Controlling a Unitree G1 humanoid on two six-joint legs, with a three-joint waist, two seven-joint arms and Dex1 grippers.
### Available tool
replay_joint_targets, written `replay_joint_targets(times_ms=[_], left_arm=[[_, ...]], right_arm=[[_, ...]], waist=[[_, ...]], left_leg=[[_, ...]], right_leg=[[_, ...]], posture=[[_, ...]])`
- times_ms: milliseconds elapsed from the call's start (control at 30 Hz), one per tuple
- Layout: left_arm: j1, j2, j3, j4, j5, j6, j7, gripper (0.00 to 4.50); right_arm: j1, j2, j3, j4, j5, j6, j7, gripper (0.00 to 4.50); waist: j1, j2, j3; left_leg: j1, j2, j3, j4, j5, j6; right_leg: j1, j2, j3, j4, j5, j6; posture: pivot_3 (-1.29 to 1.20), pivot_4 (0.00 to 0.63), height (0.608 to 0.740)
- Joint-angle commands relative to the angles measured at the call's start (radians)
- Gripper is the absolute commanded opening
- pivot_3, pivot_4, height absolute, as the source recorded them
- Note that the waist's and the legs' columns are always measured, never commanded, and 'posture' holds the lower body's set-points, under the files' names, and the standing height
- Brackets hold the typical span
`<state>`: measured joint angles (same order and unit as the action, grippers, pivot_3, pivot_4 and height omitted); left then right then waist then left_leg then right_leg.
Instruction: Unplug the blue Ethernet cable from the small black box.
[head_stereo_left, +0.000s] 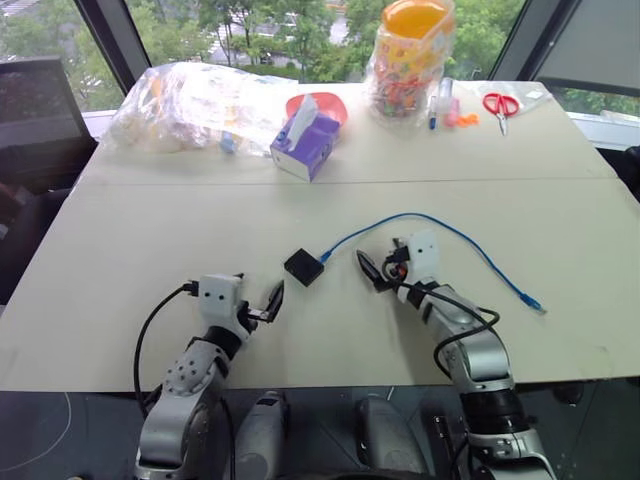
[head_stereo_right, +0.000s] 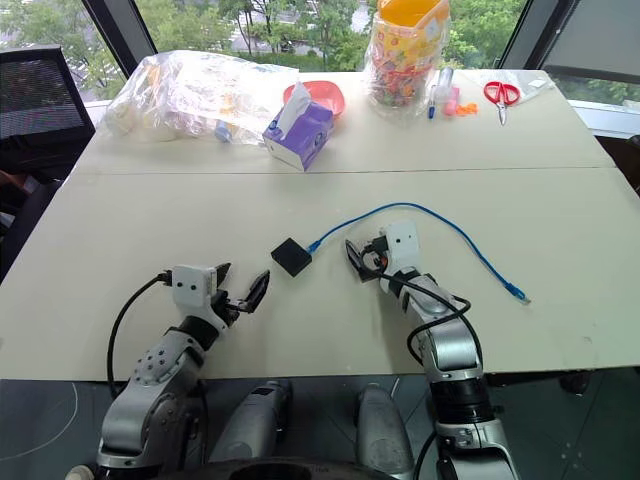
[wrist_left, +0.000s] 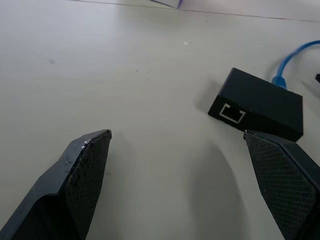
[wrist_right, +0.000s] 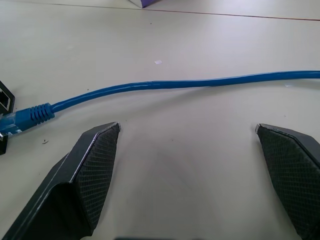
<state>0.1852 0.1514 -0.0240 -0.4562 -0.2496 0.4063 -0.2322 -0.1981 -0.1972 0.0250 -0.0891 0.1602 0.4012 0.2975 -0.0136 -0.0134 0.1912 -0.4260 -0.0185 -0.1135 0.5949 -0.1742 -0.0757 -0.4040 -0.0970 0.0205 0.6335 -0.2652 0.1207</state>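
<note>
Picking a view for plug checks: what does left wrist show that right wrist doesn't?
Left wrist: the small black box whole, an empty port facing the open left gripper.
Right wrist: the blue Ethernet cable and its plug at the box's edge, beyond the open right gripper.
Both: box, cable, the table, a purple box's corner.

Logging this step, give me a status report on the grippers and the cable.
Left gripper open, empty, near the small black box. Right gripper open, empty, beside the blue Ethernet cable. Cable plugged into box. Nothing blocking.

Matt black box (wrist_left: 260, 102); textured fingers (wrist_left: 82, 170)
</note>
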Motion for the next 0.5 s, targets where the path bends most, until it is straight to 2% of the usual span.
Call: replay_joint_targets(times_ms=[33, 200, 400, 500], left_arm=[[0.014, 0.015, 0.020, -0.052, -0.057, 0.013, -0.040, 4.44], [0.019, 0.072, 0.044, -0.085, -0.130, 0.061, -0.105, 4.44], [-0.010, 0.147, 0.081, -0.085, -0.211, 0.120, -0.172, 4.44], [-0.035, 0.199, 0.126, -0.087, -0.286, 0.167, -0.223, 4.44]], right_arm=[[0.018, -0.021, -0.025, -0.044, 0.012, 0.006, 0.011, 4.50], [0.007, -0.093, -0.005, -0.064, 0.041, 0.003, 0.124, 4.50], [-0.069, -0.260, 0.033, -0.057, 0.116, 0.040, 0.406, 4.50], [-0.175, -0.362, 0.061, -0.012, 0.145, 0.055, 0.582, 4.50]], waist=[[0.000, 0.000, 0.000], [0.000, 0.000, 0.000], [-0.003, 0.000, 0.000], [-0.003, 0.000, 0.001]], left_leg=[[0.000, 0.000, 0.000, 0.000, 0.000, 0.000], [0.000, 0.000, 0.000, 0.000, 0.000, 0.000], [0.000, 0.000, 0.000, 0.000, 0.000, 0.000], [0.000, 0.000, 0.000, 0.000, 0.000, 0.000]], right_leg=[[0.000, 0.000, 0.000, 0.000, 0.000, 0.000], [0.000, 0.000, 0.000, 0.000, 0.000, 0.000], [0.000, 0.000, 0.000, 0.000, 0.000, 0.000], [0.000, 0.000, 0.000, 0.000, 0.000, 0.000]], posture=[[0.00, 0.150, 0.726], [0.00, 0.150, 0.726], [0.00, 0.150, 0.726], [0.00, 0.150, 0.726]])
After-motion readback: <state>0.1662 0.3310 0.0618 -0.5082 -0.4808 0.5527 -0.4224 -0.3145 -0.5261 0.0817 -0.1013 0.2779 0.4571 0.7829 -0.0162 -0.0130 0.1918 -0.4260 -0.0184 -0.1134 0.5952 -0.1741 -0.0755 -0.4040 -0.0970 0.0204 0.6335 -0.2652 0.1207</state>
